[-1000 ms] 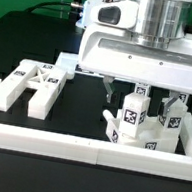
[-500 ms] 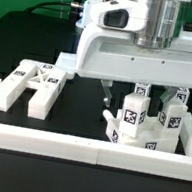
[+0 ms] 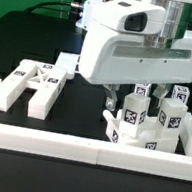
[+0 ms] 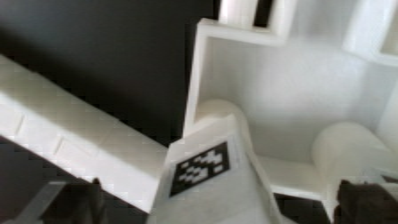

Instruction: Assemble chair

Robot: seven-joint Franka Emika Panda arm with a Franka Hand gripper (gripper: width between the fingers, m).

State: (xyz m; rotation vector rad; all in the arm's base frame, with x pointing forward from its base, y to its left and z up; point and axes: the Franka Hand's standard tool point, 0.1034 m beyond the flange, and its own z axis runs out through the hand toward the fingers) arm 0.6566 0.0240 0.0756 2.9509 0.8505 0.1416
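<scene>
The partly joined chair [image 3: 133, 118] stands at the exterior view's right: a white seat block with tagged upright pieces. My gripper [image 3: 134, 98] hangs straight over it, open. Its dark fingers [image 3: 109, 94] stand on either side of one tagged upright. In the wrist view that tagged upright [image 4: 208, 165] fills the space between the two fingers [image 4: 71, 200], with a gap on each side, so nothing is gripped. A loose H-shaped frame [image 3: 30, 83] lies flat at the exterior view's left.
A long white border wall [image 3: 75, 146] runs along the front of the black table and turns up the right side. The marker board [image 3: 69, 65] lies behind the H-shaped frame. The wrist view shows a white rail [image 4: 71, 125] beside the chair.
The hand has tilted and turned a little over the chair. The jaws stayed open and no part has moved.
</scene>
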